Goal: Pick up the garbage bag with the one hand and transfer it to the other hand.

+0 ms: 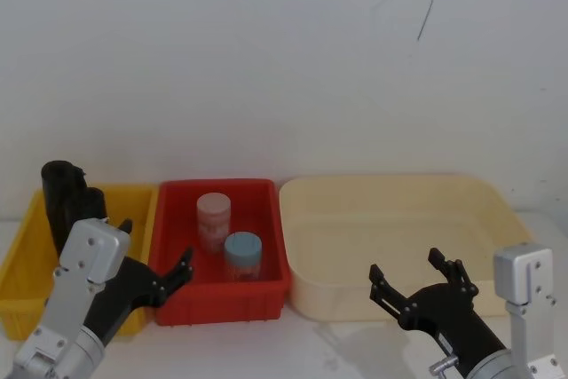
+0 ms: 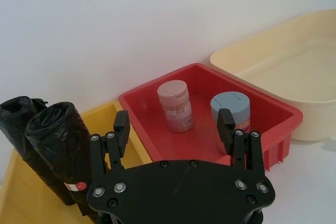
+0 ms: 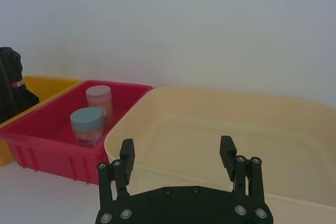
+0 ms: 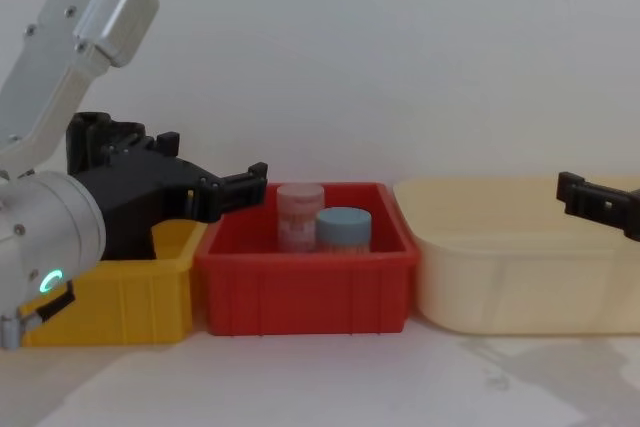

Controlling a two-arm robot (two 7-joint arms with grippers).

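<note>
Nearest to the lens, my left gripper [image 2: 174, 121] hung in the air at the red bin's [image 4: 300, 292] left front corner, fingers spread wide and holding nothing. It leaned over the edge where that bin met the yellow bin [image 4: 120, 307] on its left side.

The garbage bag [image 2: 18, 116] stood in the yellow bin, left of the red bin and towards the back wall, leaning a little. A second roll [image 2: 58, 140] with a small red mark stood touching it, on the side closer to my fingers. Neither roll was touched by anything of mine.

Inside the red bin sat a pink-lidded jar [image 1: 213, 219] and, just in front of it, a blue-lidded jar [image 1: 241, 255], both upright. They had no part in the job.

Right of the red bin, touching its side, lay the cream tub [image 4: 500, 287]. My right gripper [image 3: 177, 148] hovered at that tub's front rim, well apart from the red bin, fingers also wide apart and holding nothing.

By my reckoning the task had barely begun: no grasp, no lift, no handover. What was left was all of it. My left gripper had to swing farther from the red bin to reach the unmarked roll, close on it, raise it clear of the yellow bin, and carry it over the red bin to meet the right gripper.
</note>
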